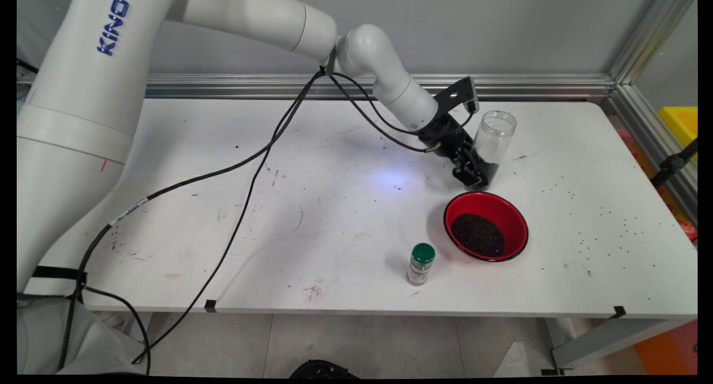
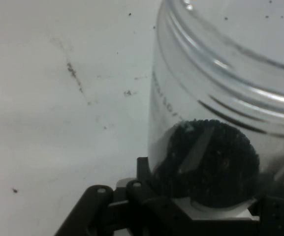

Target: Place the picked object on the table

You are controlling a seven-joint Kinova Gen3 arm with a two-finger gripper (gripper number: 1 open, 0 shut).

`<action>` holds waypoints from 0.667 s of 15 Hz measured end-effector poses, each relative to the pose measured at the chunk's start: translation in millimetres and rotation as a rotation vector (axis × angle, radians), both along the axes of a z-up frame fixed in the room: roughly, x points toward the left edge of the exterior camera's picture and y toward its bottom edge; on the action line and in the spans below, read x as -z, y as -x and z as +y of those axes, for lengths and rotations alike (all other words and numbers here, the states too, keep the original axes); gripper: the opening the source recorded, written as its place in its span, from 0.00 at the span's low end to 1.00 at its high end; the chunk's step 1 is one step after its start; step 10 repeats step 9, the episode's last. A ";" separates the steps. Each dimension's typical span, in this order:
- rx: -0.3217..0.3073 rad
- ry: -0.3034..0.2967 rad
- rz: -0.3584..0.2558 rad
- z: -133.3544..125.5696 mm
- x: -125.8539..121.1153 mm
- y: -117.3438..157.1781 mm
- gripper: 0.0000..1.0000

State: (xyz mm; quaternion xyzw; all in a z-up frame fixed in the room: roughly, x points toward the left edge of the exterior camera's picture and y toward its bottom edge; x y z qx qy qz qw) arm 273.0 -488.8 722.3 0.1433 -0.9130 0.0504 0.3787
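Low at the far right of the white surface (image 1: 334,233), the black claw (image 1: 473,169) pinches a clear plastic jar (image 1: 493,141) near its base. The jar stands upright, with dark grains (image 2: 210,162) at its bottom. Just nearer sits a red bowl (image 1: 486,226) of dark grains, beside a small green-capped bottle (image 1: 420,264).

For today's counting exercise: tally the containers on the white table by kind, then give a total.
Clear jars, open-topped, dark grains at the bottom: 1
Red bowls holding dark grains: 1
Small green-capped shaker bottles: 1
Total: 3
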 end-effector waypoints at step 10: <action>0.015 0.015 -0.017 1.2 6.3 -2.1 1.00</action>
